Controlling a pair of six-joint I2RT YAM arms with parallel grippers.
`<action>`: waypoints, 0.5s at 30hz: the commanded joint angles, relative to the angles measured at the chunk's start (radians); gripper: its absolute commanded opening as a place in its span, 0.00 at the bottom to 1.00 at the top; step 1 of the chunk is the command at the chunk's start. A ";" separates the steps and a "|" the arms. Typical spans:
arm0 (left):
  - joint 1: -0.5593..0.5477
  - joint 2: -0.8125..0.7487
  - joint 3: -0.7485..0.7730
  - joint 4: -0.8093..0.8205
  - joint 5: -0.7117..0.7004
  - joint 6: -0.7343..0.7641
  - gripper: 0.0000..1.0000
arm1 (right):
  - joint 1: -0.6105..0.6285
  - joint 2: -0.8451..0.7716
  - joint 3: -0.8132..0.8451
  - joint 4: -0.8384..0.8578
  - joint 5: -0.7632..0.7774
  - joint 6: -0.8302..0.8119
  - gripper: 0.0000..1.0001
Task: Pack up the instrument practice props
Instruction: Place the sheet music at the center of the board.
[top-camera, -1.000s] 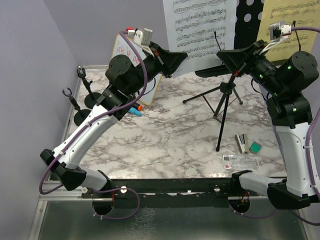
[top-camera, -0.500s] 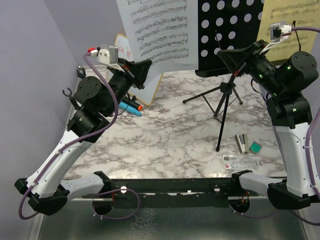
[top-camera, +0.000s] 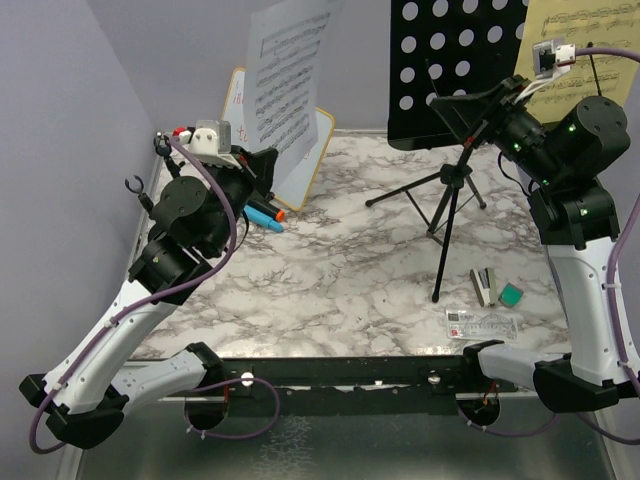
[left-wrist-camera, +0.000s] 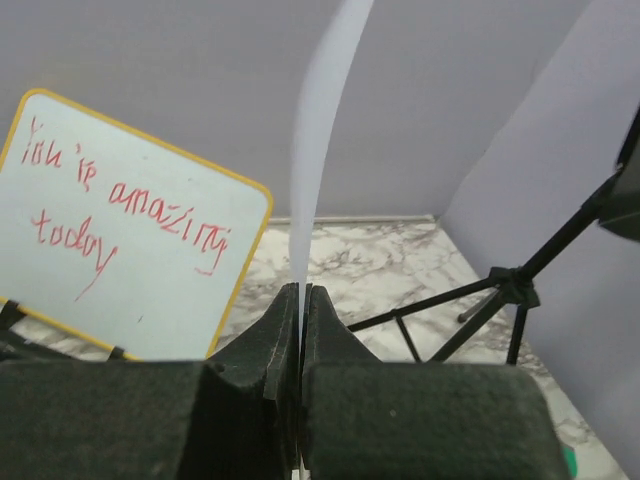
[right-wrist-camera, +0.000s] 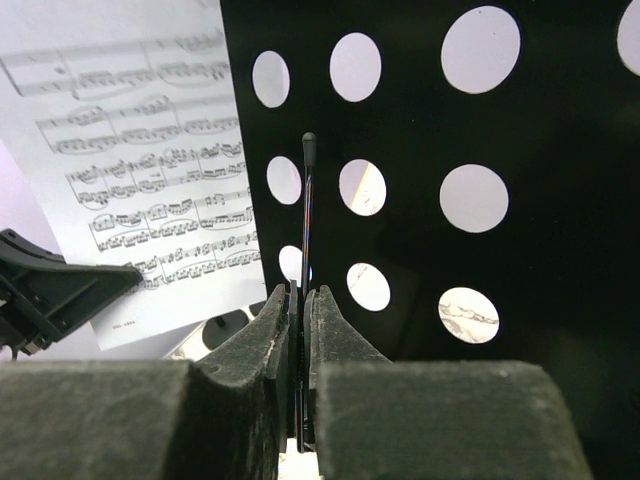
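My left gripper (top-camera: 272, 160) (left-wrist-camera: 302, 290) is shut on the bottom edge of the white sheet music (top-camera: 285, 80) (left-wrist-camera: 320, 120). It holds the sheet upright, left of the stand and above the whiteboard. The black perforated music desk (top-camera: 455, 60) (right-wrist-camera: 520, 250) stands on its tripod (top-camera: 450, 200). My right gripper (top-camera: 440, 103) (right-wrist-camera: 301, 295) is shut on the desk's thin wire page arm (right-wrist-camera: 308, 200). Yellow sheet music (top-camera: 575, 40) shows behind the right arm. A blue marker (top-camera: 262, 215) lies by the left arm. Two mic holders (top-camera: 163, 143) (top-camera: 133, 185) stand at the far left.
The yellow-framed whiteboard (top-camera: 240, 100) (left-wrist-camera: 130, 230) with red writing leans at the back left. A small stapler (top-camera: 485, 285), a green item (top-camera: 511, 294) and a clear ruler (top-camera: 485, 322) lie at the front right. Purple walls close in the left and back.
My left arm has drawn the white sheet leftwards off the music desk and swung back toward the left wall. The right gripper has kept its hold on the desk.
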 joint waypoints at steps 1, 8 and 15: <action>0.002 -0.019 -0.049 -0.034 -0.097 0.009 0.00 | -0.003 0.029 0.014 -0.035 0.006 -0.044 0.16; 0.005 -0.012 -0.119 -0.034 -0.121 -0.027 0.00 | -0.003 0.008 -0.004 -0.041 0.009 -0.055 0.39; 0.024 -0.018 -0.199 -0.033 -0.154 -0.084 0.00 | -0.003 -0.068 -0.058 -0.040 0.008 -0.081 0.67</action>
